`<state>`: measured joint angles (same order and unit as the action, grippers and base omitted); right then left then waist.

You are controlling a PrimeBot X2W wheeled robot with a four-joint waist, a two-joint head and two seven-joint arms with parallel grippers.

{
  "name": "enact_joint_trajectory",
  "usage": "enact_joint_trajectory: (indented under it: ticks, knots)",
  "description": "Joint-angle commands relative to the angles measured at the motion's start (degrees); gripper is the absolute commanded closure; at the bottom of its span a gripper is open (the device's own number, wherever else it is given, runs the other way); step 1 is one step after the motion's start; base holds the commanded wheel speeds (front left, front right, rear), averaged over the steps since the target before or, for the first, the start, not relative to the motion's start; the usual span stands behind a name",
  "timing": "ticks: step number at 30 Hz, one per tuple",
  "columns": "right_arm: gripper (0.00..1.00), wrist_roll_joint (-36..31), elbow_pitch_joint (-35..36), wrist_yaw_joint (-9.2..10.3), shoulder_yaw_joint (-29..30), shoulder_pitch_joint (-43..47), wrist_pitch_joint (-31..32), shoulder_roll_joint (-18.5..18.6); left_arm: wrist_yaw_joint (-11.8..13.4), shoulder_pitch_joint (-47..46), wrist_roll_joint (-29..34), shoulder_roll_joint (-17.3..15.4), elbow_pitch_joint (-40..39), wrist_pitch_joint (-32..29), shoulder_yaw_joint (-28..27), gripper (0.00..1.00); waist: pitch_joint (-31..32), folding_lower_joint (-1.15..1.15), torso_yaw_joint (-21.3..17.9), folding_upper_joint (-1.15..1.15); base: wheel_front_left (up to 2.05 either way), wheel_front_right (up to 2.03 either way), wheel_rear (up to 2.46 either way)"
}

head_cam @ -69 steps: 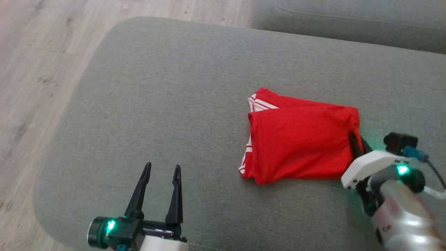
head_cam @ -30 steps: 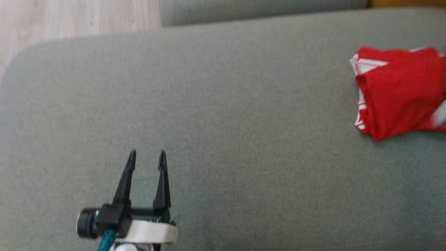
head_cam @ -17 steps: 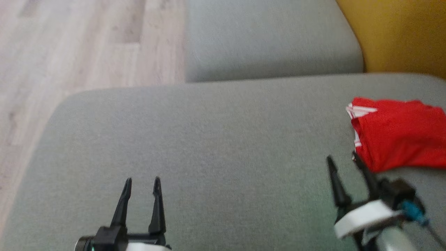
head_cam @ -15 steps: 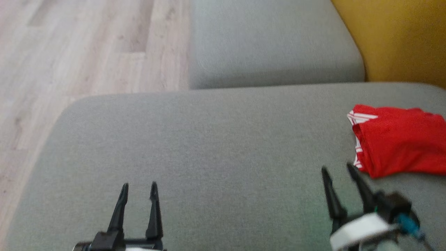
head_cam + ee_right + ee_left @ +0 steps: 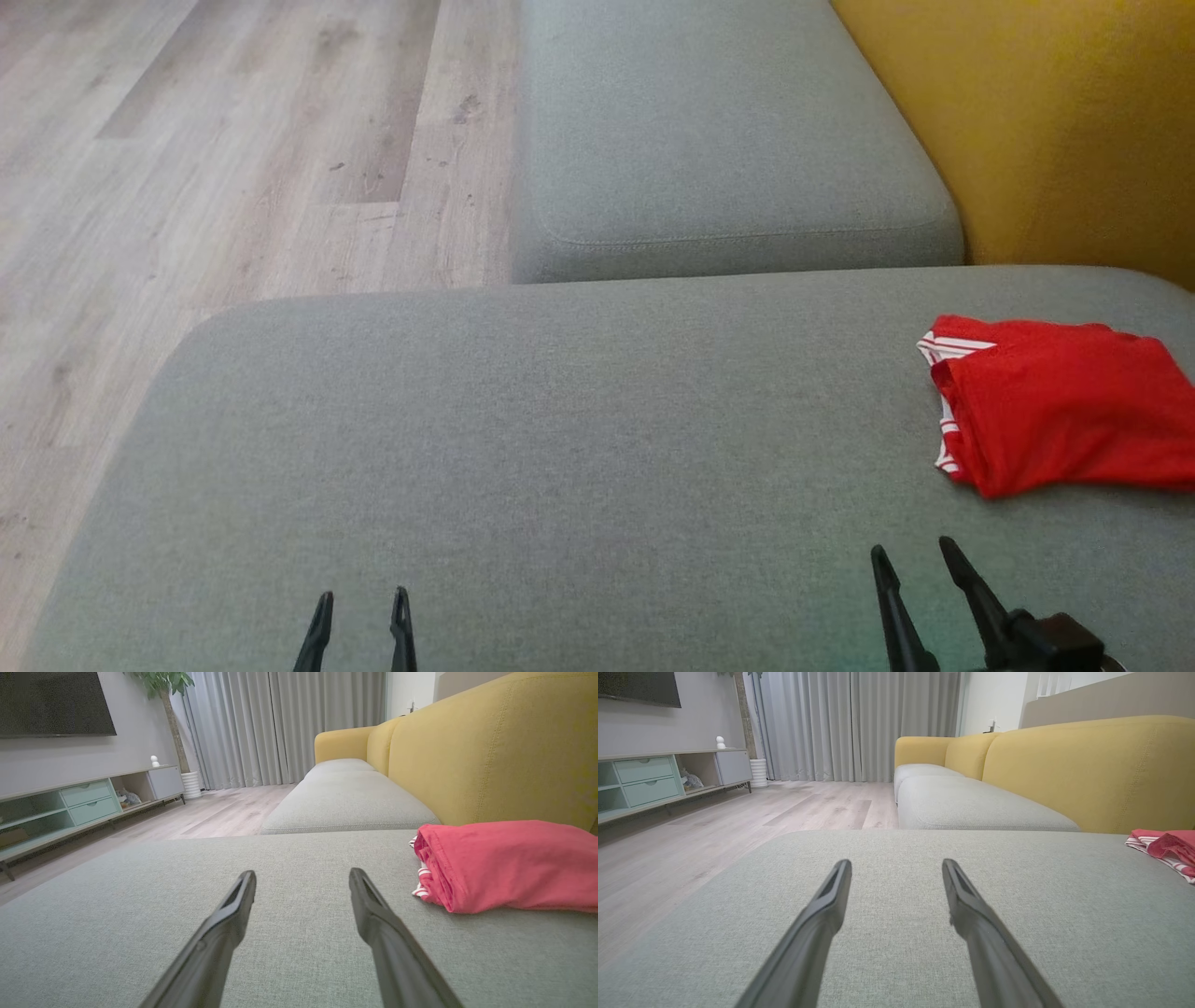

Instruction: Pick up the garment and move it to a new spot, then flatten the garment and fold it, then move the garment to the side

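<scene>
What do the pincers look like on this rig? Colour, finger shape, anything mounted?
Both look alike. The left pincer and right pincer each have two long, slim, matte fingers, dark grey to black, tapering to pointed tips with a shallow recessed channel near the tip. In the head view, a black block sits at the right pincer's base.

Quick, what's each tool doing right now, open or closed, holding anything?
Left tool: open, holding nothing.
Right tool: open, holding nothing; the red garment lies apart from it, to its right.
</scene>
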<state>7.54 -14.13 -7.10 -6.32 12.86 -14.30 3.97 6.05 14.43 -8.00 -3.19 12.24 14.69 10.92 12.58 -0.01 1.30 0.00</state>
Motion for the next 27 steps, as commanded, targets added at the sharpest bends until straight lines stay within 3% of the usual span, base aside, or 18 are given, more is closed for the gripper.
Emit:
enact_joint_trajectory:
  ticks: [1, 6, 7, 11, 27]
  knots:
    - [0.0, -0.5, 2.0, -0.39, -0.9, -2.1, -0.7, 0.0, -0.1, -2.6, 0.3, 0.3, -1.5, 0.3, -2.2, 0.0, -0.1, 0.01, -0.1, 0.0, 0.0, 0.0, 0.0]
    - [0.0, -0.4, 2.0, -0.39, -0.7, -2.7, -0.7, -0.2, -0.2, -2.6, 0.9, 0.3, -1.4, 0.3, -2.6, 0.0, -0.3, 0.01, -0.7, 0.0, 0.0, 0.0, 0.0]
    - [1.0, 0.0, -0.2, 0.0, 0.2, 0.0, 0.0, -0.4, -0.2, 0.0, 0.5, 0.0, 0.5, 0.0, -0.2, 1.0, -0.3, 0.01, -0.7, 0.0, 0.0, 0.0, 0.0]
    - [1.0, 0.1, -2.9, 0.01, 0.0, 1.0, 0.2, -0.4, -0.2, 0.6, 0.3, 0.0, 3.3, -0.1, 0.1, 1.0, -0.3, 0.01, -0.7, 0.0, 0.0, 0.0, 0.0]
    - [1.0, 10.9, -2.5, -0.04, 1.7, -1.6, 2.9, -0.5, -1.9, -2.2, -10.5, 0.1, 3.2, -2.8, -2.2, 1.0, -1.9, 0.01, -0.8, 0.0, 0.0, 0.0, 0.0]
